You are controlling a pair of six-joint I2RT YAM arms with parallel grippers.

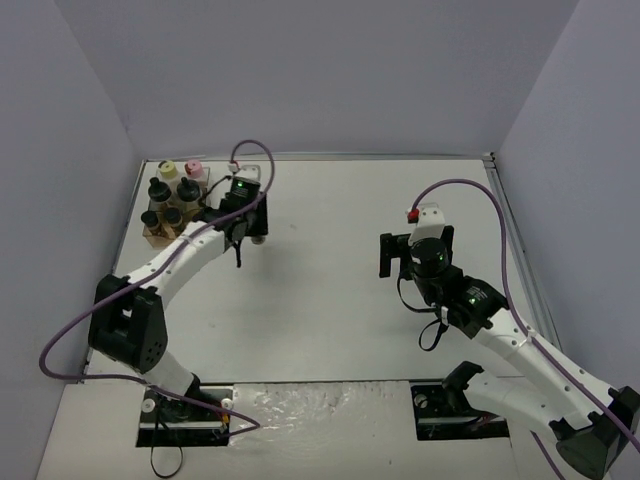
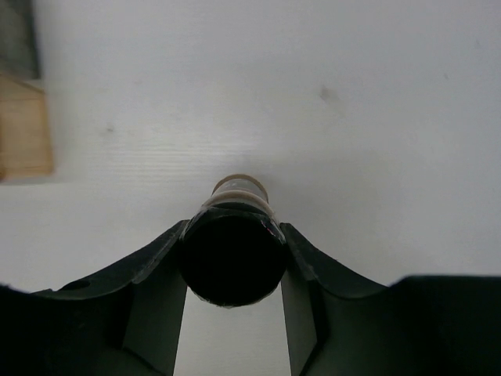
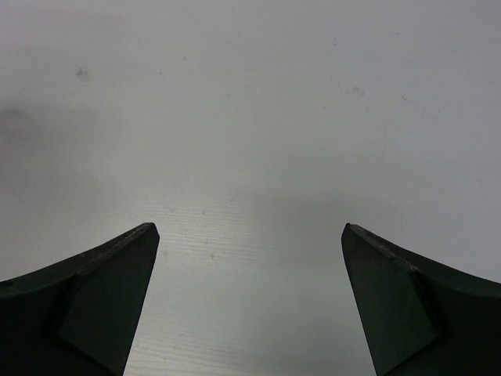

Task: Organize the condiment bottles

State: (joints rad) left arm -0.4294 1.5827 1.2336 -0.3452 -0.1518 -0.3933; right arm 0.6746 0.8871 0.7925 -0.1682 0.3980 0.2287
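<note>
Top external view: the white tabletop (image 1: 340, 300) takes up most of the scene. The left arm (image 1: 170, 260) runs from 7 o'clock up toward 10 o'clock, and the right arm (image 1: 500, 330) climbs from 5 o'clock to about 3 o'clock.

At 10 o'clock, in the far left corner, stands the wooden-and-clear compartment rack (image 1: 152, 236). It carries six small clear spice jars with brownish contents. At its far end is the yellow-capped jar (image 1: 167, 168), with the pink-capped jar (image 1: 194, 167) just beside it at its 3 o'clock. The two knob-topped black-capped jars (image 1: 158, 188) stand in the middle, and the two smaller black-capped jars (image 1: 150, 218) at the near end.

In the left wrist view, the left claw (image 2: 233, 229) is clenched on the seventh jar, a black-capped clear jar (image 2: 232, 262). A finger presses against each side of its cap. This jar is outside the rack, near the rack's 3 o'clock side, and a wooden corner of the rack shows at that view's 9 o'clock edge. I cannot tell whether the jar's base touches the tabletop.

In the right wrist view, the right claw (image 3: 250, 231) is released, its jaws spread wide with only tabletop between them.
</note>
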